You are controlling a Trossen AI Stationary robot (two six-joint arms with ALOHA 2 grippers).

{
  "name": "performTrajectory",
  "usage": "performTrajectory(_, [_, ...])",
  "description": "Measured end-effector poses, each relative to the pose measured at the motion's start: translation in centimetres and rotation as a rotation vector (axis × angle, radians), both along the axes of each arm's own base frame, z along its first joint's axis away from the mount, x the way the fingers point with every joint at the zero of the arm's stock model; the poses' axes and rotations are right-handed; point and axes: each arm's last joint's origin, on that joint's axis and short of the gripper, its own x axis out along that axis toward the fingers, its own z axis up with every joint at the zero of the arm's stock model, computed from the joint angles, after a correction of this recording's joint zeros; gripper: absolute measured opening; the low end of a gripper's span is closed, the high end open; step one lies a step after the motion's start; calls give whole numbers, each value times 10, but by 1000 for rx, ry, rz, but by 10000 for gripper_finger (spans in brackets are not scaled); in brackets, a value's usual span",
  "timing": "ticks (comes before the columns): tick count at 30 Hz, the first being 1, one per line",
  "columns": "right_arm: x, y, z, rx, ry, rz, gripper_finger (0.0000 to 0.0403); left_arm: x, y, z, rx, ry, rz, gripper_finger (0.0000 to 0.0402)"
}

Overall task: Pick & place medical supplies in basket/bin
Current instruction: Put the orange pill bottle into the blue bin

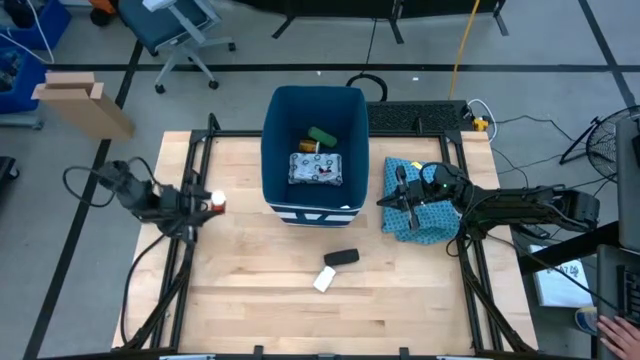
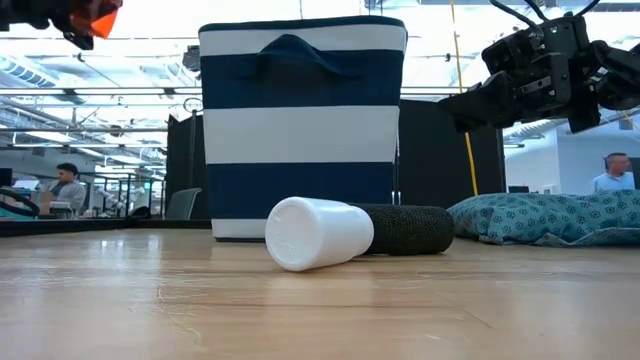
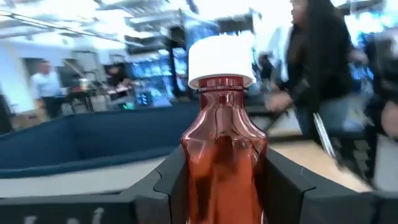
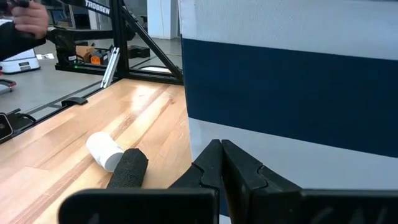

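The dark-blue bin (image 1: 268,150) stands at the table's far middle. Inside it lie a flat white packet (image 1: 317,168) and a green oblong (image 1: 322,135). My left gripper (image 1: 212,203) is left of the bin, high above the table, shut on a red bottle (image 3: 221,155) with a white cap (image 3: 221,59). A black oblong (image 1: 341,257) and a white tube (image 1: 324,279) lie on their sides on the wood in front of the bin. My right gripper (image 1: 383,202) hovers shut and empty just right of the bin. My left gripper pinches the red bottle's body (image 3: 186,180) between its two fingers, one on each side below the shoulder. The fingers lie about level across the upright bottle. The cap end sticks up above the fingers. The bottle is lifted clear of the table.
A blue patterned folded cloth (image 1: 420,205) lies under my right arm. Black frame rails (image 1: 190,260) run along the table's left and right sides. People (image 3: 317,68) stand in the room beyond the table. The near half of the tabletop (image 1: 300,320) is mostly bare wood.
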Motion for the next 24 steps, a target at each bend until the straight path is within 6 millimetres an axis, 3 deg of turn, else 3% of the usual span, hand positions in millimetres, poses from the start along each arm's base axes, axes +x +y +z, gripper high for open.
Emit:
performTrajectory(4, [0, 0, 0, 1, -1, 0, 0, -2, 5, 13, -110, -92, 92, 148])
performTrajectory(7, [0, 0, 0, -2, -5, 0, 0, -3, 8, 32, -197, -149, 172, 149])
performTrajectory(12, [0, 0, 3, -16, -32, -1, 0, 12, 5, 74, -191, -105, 296, 150])
performTrajectory(19, [0, 0, 5, -25, -50, -1, 0, 69, -3, 147, 0, 61, 441, 151])
performTrajectory(24, [0, 0, 5, -40, -57, 0, 0, 133, 25, 185, 87, 237, 512, 151])
